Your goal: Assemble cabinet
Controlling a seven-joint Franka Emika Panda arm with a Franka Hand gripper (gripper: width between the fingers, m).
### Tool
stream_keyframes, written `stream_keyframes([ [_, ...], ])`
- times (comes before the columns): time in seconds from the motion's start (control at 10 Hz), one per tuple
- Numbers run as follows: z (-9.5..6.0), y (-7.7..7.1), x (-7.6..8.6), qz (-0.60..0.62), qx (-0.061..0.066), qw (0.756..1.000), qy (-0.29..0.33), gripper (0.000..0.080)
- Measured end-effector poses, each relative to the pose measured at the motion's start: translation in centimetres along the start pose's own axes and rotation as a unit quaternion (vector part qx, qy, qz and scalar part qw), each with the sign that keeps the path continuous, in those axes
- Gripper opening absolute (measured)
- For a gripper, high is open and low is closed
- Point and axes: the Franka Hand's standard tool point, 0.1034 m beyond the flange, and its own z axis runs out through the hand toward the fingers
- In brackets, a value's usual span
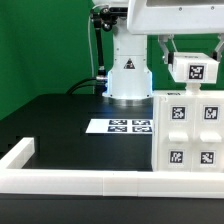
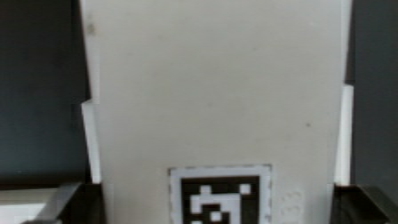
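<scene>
Up at the exterior view's right, hand (image 1: 192, 52) hangs w/ fingers clamped either side of small cabinet block (image 1: 195, 70). That block is in the air just above large cabinet block (image 1: 192, 135), not touching it. Large one stands on desk (image 1: 60, 125), tag grid (image 1: 178, 113) on its front, right behind border rail (image 1: 80, 183). Marker board (image 1: 128, 126) lies flat mid-desk, in front of arm base (image 1: 130, 75). Wrist view: white block face (image 2: 214, 100) fills most of frame, w/ single tag (image 2: 222, 195) near one end; can't tell which block.
</scene>
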Motion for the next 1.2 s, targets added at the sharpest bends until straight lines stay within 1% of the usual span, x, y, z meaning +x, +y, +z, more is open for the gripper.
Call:
stream_keyframes([
  [0.2,0.0,-0.3,0.4,-0.002,0.002,1.000,0.010,0.0554],
  [0.5,0.9,-0.6,0.4,-0.004,0.002,1.000,0.009,0.0554],
  [0.8,1.2,-0.5,0.6,-0.003,0.002,1.000,0.014,0.0554],
  [1.2,1.3,-0.5,0.6,-0.003,0.002,1.000,0.014,0.0563],
])
